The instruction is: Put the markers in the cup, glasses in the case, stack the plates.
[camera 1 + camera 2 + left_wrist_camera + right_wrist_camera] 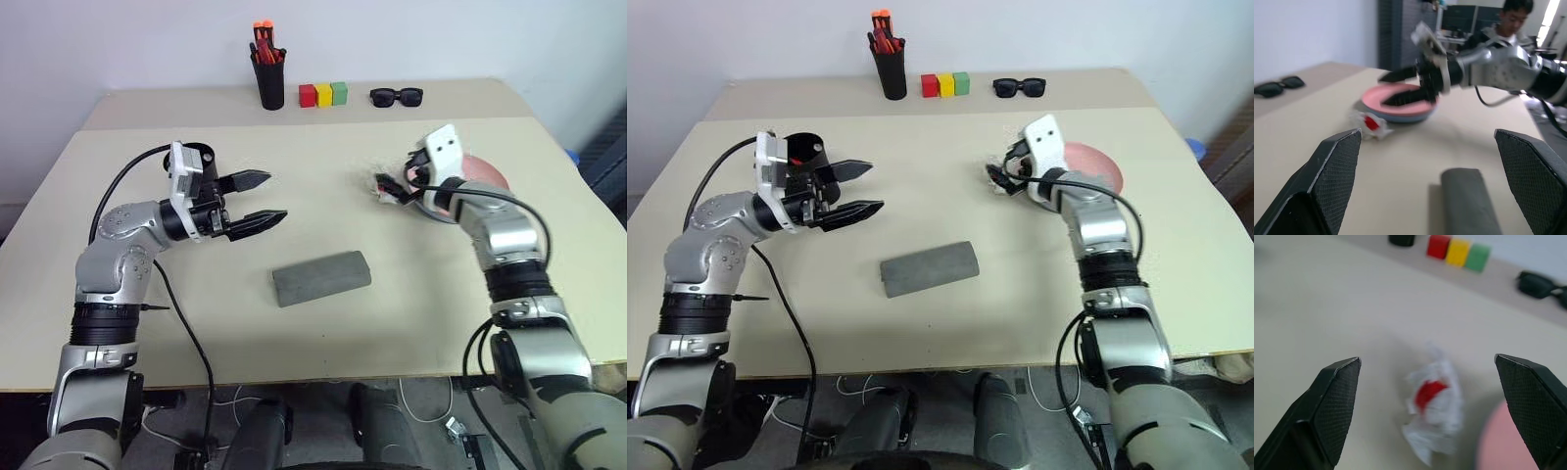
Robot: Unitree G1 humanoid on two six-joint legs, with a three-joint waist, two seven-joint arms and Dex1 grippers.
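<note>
1. Cup — wide, black, far-left on the table, sitting just behind my left gripper. A bit of red shows inside its mouth; I cannot tell what it is, and my wrist housing covers most of the cup.
2. Case — grey, shut, lying near the table's middle, nearer than both my grippers. Whatever is in it is hidden.
3. Plates — stacked at the right, salmon pink on top of light blue. In the head views my right arm covers much of the stack, and the blue one shows best from my left wrist.
4. Narrow pen holder — far edge, left of centre, orange-red pens bunched in it. To its right sit three blocks, red, yellow, green, then black sunglasses.
5. Left gripper — fingers spread wide, pointing right, empty, hovering above the table left of the case.
6. Right gripper — fingers apart, holding nothing, pointing left over the plates' left edge.
7. A crumpled white wrapper with a red patch lies on the table just left of the plates, below my right fingertips; blurred, so I cannot say what it is.
8. Person beyond the right arm, cut off by the frame edge.
</note>
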